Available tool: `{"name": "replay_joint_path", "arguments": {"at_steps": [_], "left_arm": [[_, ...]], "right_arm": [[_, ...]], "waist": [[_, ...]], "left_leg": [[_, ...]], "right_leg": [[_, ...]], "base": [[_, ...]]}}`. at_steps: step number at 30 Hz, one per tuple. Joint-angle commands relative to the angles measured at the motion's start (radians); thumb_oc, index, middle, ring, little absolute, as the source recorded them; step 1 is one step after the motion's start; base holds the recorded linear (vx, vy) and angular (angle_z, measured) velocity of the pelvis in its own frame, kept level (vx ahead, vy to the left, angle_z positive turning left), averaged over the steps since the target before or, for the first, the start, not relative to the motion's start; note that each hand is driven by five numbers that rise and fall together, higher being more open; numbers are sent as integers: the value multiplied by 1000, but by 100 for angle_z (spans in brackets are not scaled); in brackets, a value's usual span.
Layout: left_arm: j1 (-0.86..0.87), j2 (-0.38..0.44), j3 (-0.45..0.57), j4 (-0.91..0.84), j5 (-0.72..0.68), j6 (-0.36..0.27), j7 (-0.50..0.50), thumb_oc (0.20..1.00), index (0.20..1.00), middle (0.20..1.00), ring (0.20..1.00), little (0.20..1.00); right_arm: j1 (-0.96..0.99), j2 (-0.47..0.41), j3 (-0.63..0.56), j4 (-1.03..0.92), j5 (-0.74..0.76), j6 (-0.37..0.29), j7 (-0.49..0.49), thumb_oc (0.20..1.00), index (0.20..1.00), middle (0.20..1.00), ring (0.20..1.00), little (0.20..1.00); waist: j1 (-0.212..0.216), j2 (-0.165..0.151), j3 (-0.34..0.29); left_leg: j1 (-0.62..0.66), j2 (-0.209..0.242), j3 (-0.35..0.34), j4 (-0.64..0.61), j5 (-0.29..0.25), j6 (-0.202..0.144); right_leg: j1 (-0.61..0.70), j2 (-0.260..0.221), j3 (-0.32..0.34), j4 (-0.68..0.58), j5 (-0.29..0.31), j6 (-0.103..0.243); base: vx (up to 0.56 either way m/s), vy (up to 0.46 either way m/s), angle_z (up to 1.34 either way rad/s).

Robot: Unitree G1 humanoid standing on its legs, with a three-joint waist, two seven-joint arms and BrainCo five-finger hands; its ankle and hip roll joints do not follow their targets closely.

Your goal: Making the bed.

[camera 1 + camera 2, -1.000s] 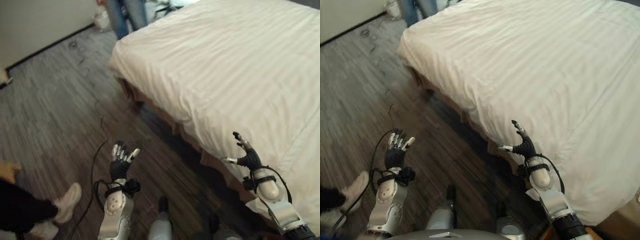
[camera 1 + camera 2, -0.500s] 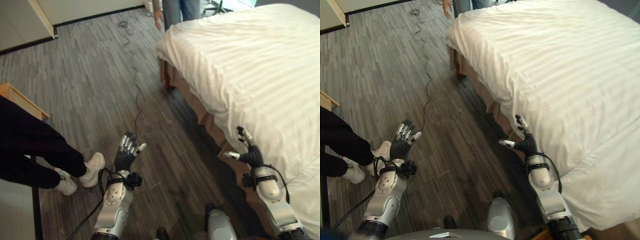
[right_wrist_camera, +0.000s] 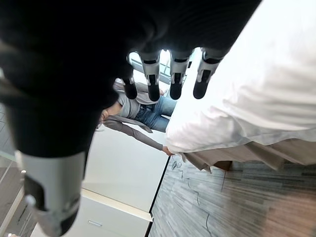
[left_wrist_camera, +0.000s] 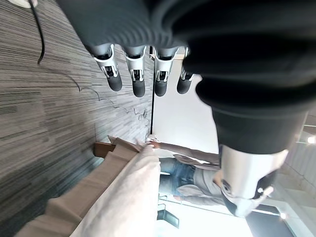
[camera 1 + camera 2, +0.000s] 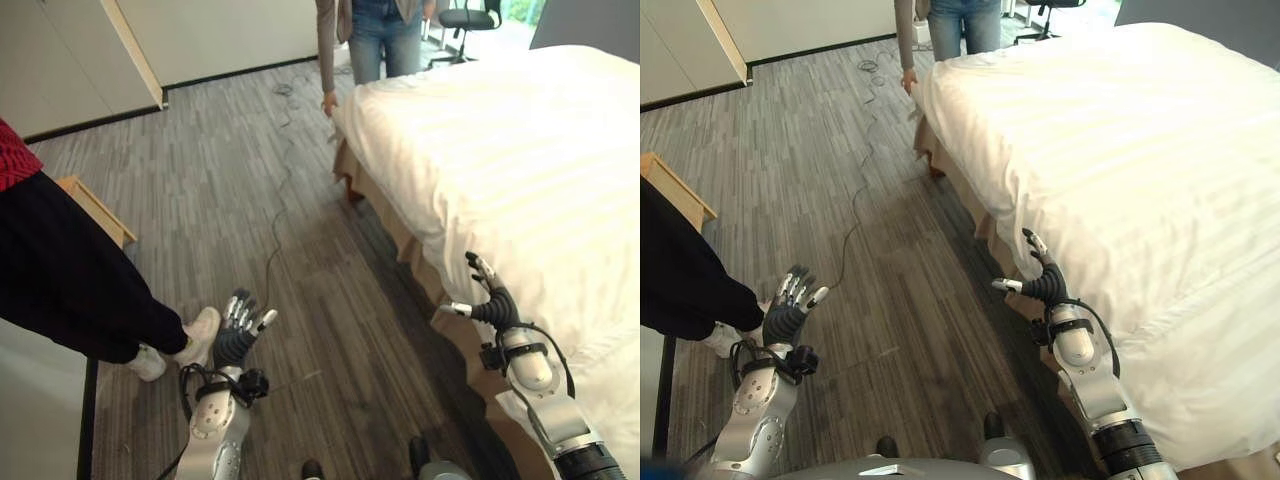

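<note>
Right hand (image 5: 1040, 283) spread, empty, beside bed (image 5: 1120, 150); left hand (image 5: 790, 310) spread, empty.

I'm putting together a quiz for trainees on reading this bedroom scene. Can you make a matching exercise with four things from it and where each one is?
Things:
1. left robot hand
2. right robot hand
3. white duvet
4. office chair

Places:
A. far end of the room, beyond the bed
B. spread over the bed
C. open, raised over the wood floor
D. open, beside the edge of the bed

Pairs: 1-C, 2-D, 3-B, 4-A
</note>
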Motion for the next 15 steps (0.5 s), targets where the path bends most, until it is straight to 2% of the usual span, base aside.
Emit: {"name": "replay_joint_path", "arguments": {"at_steps": [1,15], "left_arm": [[-12,53,36,-28,49,-34,-15,1000,1000,1000,1000,1000],[-15,51,30,-39,64,-38,-9,1000,1000,1000,1000,1000]], "right_arm": [[-37,54,-6,-53,10,-35,3,1000,1000,1000,1000,1000],[-34,58,6,-16,-13,-26,-11,1000,1000,1000,1000,1000]], "waist": [[8,-48,-15],[16,-50,-20]], "left_leg": [[16,-75,-11,48,-142,36],[35,-70,-27,18,-127,28]], "right_leg": [[12,-65,-48,58,-164,5],[36,-64,-83,54,-168,9]], "base": [[17,-46,14],[14,-7,10]]}}
